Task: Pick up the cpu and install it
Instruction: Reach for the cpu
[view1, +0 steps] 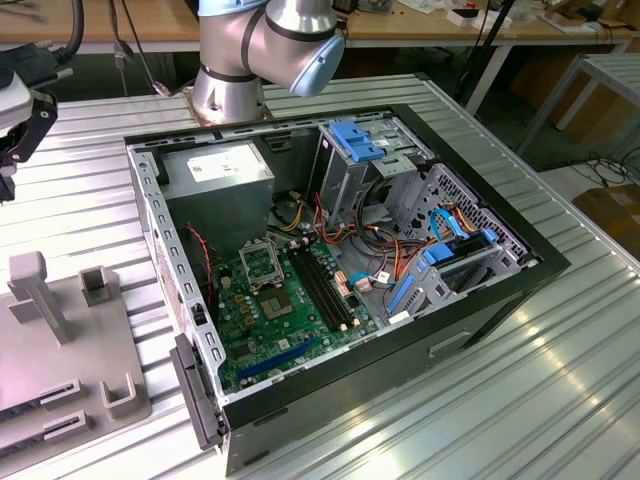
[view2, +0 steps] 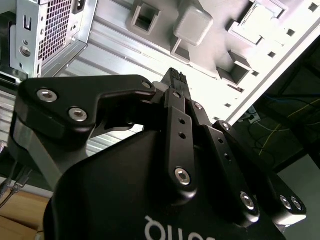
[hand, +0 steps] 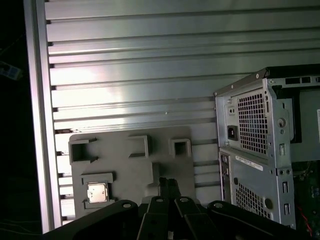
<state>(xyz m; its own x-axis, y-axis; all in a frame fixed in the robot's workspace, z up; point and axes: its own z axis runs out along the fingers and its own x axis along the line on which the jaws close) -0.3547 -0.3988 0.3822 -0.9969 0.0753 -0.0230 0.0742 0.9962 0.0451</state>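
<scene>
The tool (hand: 169, 182) has its two black fingers pressed together at the tips, with nothing between them. It hangs above the grey fixture plate (hand: 131, 167), clear of its surface. The cpu (hand: 97, 192) lies flat in a square pocket near one corner of that plate, silver top up, apart from the tool.

The first wrist view looks straight down on the plate, with the ribbed desk (hand: 125, 60) around it and the computer case (hand: 250, 150) just beside it. The second wrist view looks along the closed tool (view2: 175, 75) at the plate's raised blocks. The exterior view shows the open case, where the socket frame (view1: 262, 262) sits on the green board (view1: 255, 330), well apart from the plate. The arm (view1: 265, 45) rises beyond the case and bends over toward the plate's side.
</scene>
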